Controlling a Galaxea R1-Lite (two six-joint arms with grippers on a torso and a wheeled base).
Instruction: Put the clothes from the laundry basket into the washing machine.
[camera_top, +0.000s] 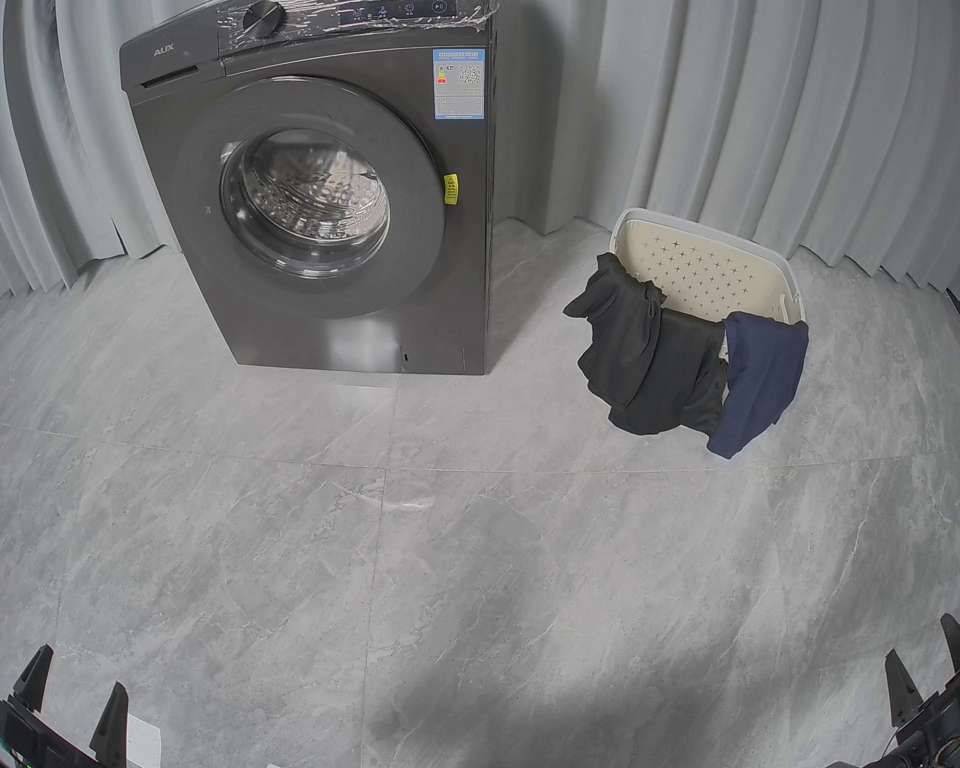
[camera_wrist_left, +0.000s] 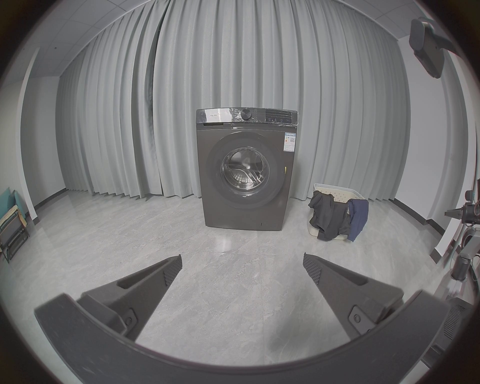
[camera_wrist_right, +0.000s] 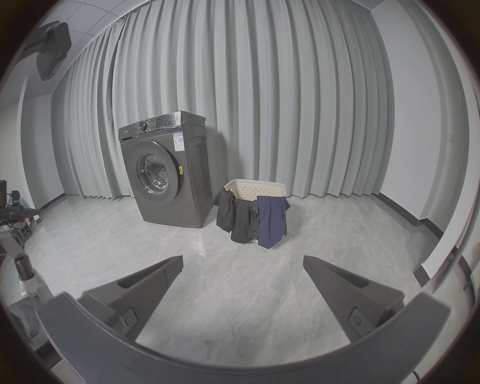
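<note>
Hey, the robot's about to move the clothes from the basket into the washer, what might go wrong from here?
1. The door of the washing machine looks shut. If clothes are carried over before it is opened, there is nowhere to put them.
2. The black garment and the navy garment hang over the front rim of the laundry basket. Pulling one might tip or drag the basket, or bring the other garment along.

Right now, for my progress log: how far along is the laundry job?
Nothing looks done: the washing machine door is shut, and the dark grey clothes and navy garment hang over the laundry basket rim. In hand: nothing; the left claw and right claw are open and empty. Left: opening the door, loading everything.
</note>
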